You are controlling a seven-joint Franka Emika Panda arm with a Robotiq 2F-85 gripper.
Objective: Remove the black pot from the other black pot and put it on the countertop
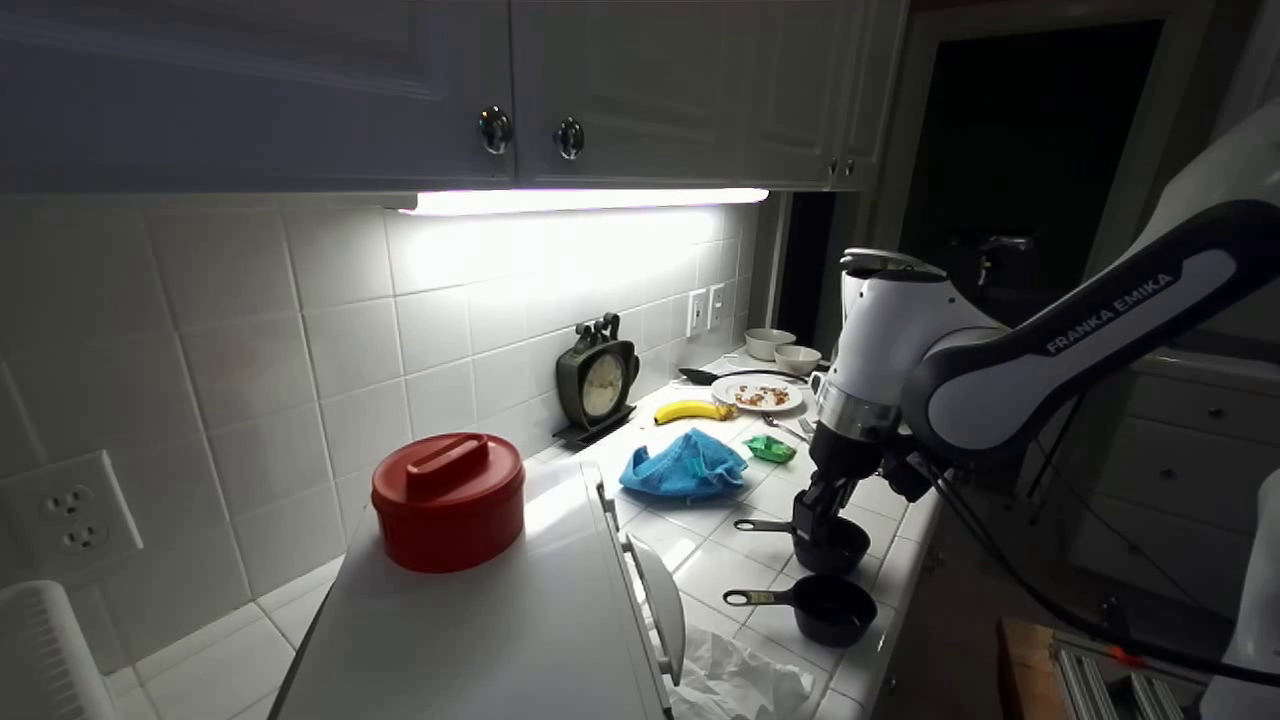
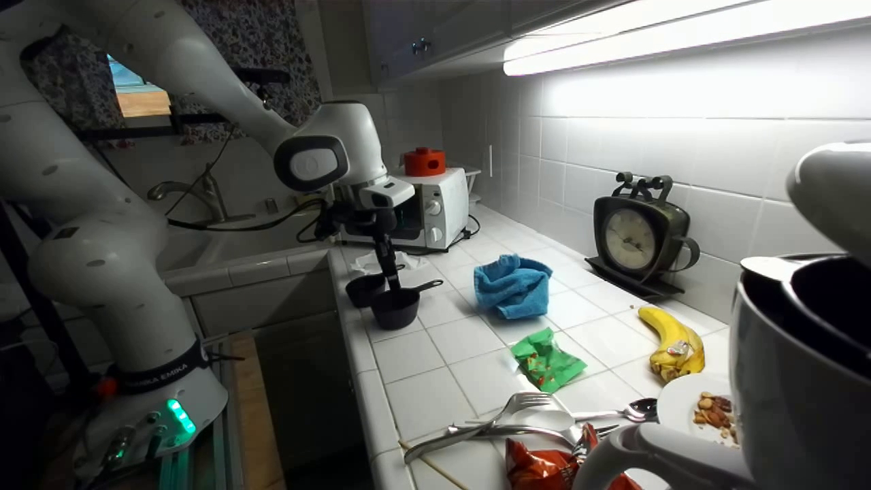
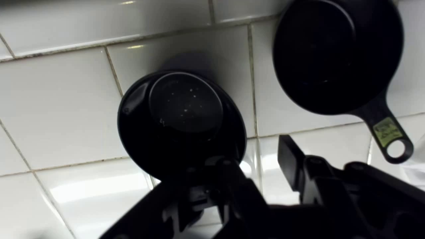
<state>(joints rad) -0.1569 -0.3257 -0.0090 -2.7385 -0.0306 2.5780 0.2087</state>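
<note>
With the tool [image 3: 257,161] spread apart, foremost in the wrist view, lift straight up past the rim of the black pot [image 3: 186,106], likely freed: standing apart from the other black pot [image 3: 335,59], near the front edge of the desk [image 2: 422,401].

The exterior views looked opposite ways along the surface [image 2: 425,403], over the nearby oven [image 1: 480,625] and from beyond the banana [image 2: 670,335], both showing the blue cloth [image 2: 514,289]. The wrist view faced down, close above the speckled pot [image 3: 182,122] and the labelled pot [image 3: 335,66].
</note>
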